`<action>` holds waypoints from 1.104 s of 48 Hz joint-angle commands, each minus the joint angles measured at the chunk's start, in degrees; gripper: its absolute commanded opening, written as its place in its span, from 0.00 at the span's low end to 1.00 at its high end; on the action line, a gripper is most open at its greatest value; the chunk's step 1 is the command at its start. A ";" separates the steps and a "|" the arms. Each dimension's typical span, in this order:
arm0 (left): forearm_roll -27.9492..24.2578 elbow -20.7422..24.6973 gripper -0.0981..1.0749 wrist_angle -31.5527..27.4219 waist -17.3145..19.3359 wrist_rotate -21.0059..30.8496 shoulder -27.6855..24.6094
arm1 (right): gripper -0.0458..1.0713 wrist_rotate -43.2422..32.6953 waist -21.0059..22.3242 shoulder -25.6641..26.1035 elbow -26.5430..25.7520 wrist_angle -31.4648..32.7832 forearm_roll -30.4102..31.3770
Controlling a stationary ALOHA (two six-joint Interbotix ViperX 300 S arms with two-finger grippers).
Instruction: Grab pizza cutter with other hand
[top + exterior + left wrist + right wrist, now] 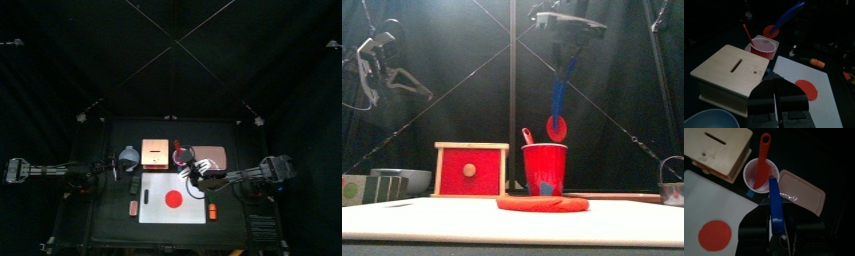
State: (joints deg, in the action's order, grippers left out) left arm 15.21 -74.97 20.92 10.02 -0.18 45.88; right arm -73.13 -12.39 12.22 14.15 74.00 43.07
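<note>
My right gripper (567,38) is shut on the top of the pizza cutter's dark blue handle (561,85) and holds it hanging, high above the table. Its red wheel (556,126) hangs just above the red cup (545,168). In the right wrist view the blue handle (775,203) runs out from between the jaws toward the cup (761,174). My left gripper (774,97) is shut and empty, raised to the left of the wooden box (731,72). From there the cutter (789,14) shows beyond the cup (763,46).
A red knife (763,155) stands in the cup. A red disc (543,203) lies on a white mat (147,215), with an orange carrot (131,208) (211,210) at one side and a pink block at the other. A pink tray (804,190) sits beside the cup and a pale bowl (711,119) near the box.
</note>
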 commanded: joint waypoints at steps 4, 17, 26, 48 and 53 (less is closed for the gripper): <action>-0.18 2.29 0.18 0.79 0.00 -0.35 -0.18 | 0.48 -0.35 0.35 11.16 11.34 -17.75 2.11; -1.14 3.16 0.18 1.32 0.00 -0.44 -0.26 | 0.47 -0.18 7.56 26.89 33.13 -52.56 5.71; -1.93 3.78 0.18 1.32 -0.09 -0.44 -0.35 | 0.47 2.72 13.54 27.42 41.13 -71.10 15.21; -7.82 4.31 0.20 1.32 -3.25 -0.35 -3.69 | 0.47 7.47 14.94 20.21 42.28 -79.10 26.19; -7.91 4.83 0.23 2.11 -3.43 -0.35 -6.06 | 0.43 7.47 15.91 19.51 42.71 -79.63 24.96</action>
State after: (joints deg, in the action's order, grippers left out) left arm 7.47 -71.98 21.88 6.77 -0.44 40.96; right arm -65.83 2.90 31.73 57.83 -5.01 68.91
